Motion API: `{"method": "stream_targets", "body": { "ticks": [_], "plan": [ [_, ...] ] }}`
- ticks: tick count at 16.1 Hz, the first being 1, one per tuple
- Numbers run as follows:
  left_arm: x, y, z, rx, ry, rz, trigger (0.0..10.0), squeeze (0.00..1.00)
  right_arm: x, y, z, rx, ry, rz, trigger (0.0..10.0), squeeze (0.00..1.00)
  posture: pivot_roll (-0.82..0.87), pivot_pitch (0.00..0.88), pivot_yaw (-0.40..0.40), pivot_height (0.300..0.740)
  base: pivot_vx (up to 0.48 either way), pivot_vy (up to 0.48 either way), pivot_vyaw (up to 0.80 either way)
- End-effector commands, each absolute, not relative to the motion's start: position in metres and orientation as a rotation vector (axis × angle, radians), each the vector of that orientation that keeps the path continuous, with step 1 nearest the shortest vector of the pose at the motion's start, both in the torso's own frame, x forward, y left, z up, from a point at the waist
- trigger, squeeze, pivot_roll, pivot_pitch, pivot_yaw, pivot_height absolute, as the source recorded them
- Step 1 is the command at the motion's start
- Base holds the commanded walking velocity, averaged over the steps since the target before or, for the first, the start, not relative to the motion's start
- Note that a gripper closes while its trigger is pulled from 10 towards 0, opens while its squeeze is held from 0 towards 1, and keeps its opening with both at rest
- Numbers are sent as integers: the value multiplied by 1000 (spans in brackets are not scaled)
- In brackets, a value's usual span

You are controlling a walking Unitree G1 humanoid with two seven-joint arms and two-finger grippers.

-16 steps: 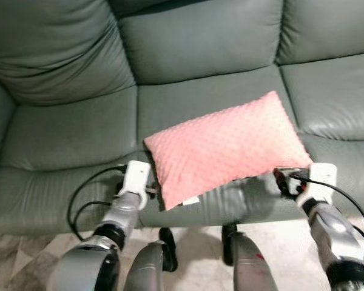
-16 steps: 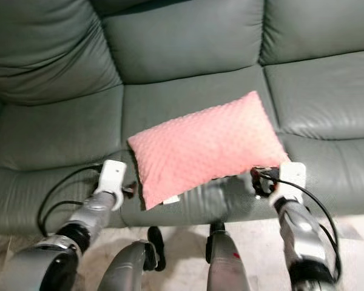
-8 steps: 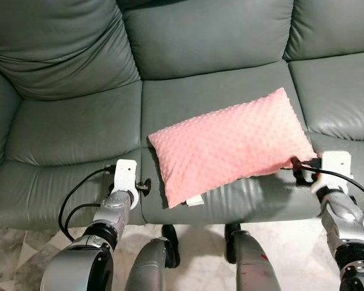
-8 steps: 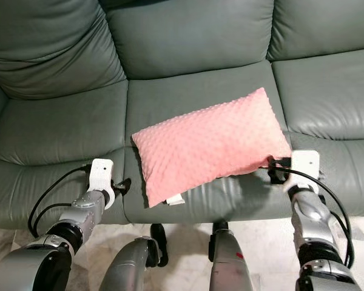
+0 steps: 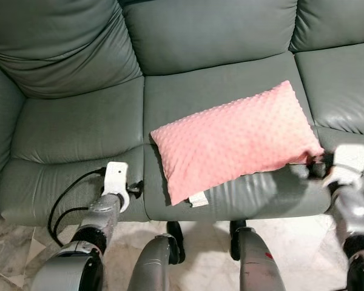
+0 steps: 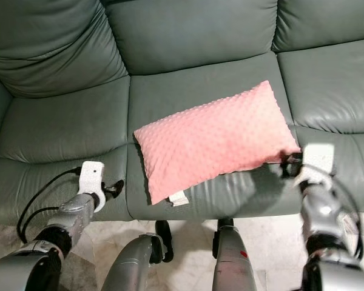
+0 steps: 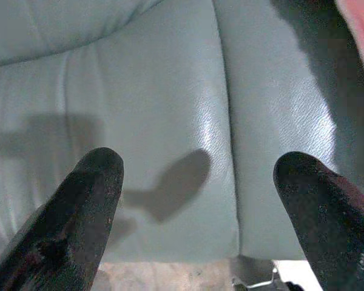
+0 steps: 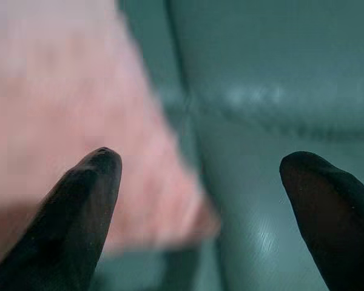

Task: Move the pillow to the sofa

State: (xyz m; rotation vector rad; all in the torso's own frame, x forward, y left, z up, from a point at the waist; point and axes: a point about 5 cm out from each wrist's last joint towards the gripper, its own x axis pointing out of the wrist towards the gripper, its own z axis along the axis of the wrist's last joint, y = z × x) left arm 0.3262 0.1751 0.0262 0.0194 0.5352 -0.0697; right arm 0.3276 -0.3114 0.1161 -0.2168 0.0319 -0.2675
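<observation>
Pillow: we found the pink pillow (image 5: 236, 140) lying flat on the sofa (image 5: 79, 127), on the middle seat cushion near its front edge.
Handling: we judged it soft, light and nubby; best gripped at the short ends.
Long axis: it ran aslant, the near-left corner toward us, the far-right corner toward the backrest.
Left hand (image 7: 197, 182): fingers apart, holding nothing, just beside the seat front.
Right hand (image 8: 200, 176): fingers apart, at the pillow's right corner, gripping nothing.
</observation>
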Motion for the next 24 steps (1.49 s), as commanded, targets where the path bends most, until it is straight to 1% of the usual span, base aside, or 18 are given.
{"method": "stream_targets", "body": {
  "ticks": [1,2,4,6,7,10,14,16,18,20,24],
  "plan": [
    [308,190,8,26,610,-44,10000,0,326,-313,117,-205,6,-275,10000,0,22,512,256,740,0,0,0],
    [306,192,6,30,617,-40,10000,0,330,-315,131,-210,-50,-286,10000,0,17,509,254,740,0,0,0],
    [305,192,5,32,618,-42,10000,0,332,-317,135,-251,-50,-298,10000,0,16,511,255,740,0,0,0],
    [308,188,8,15,594,-56,10000,0,327,-320,121,-289,37,-310,10000,0,25,508,262,740,0,0,0],
    [312,184,14,-21,550,-81,10000,0,323,-323,114,-320,82,-323,10000,0,39,516,270,740,0,0,0],
    [315,180,21,-90,488,-142,10000,0,318,-323,104,-341,121,-334,10000,0,47,523,283,740,0,0,0],
    [307,184,22,-139,450,-189,10000,0,317,-322,102,-399,136,-337,10000,0,45,531,296,740,0,0,0],
    [296,188,19,-158,440,-212,10000,0,316,-325,101,-427,154,-362,10000,0,47,530,303,740,0,0,0],
    [289,191,17,-154,449,-221,10000,0,317,-322,97,-421,178,-366,10000,0,59,532,307,740,0,0,0],
    [287,193,18,-143,450,-228,10000,0,322,-306,86,-434,233,-311,10000,0,78,534,313,740,0,0,0],
    [286,197,23,-132,455,-225,10000,0,320,-290,70,-409,290,-248,10000,0,77,530,313,740,0,0,0]
  ]
}}
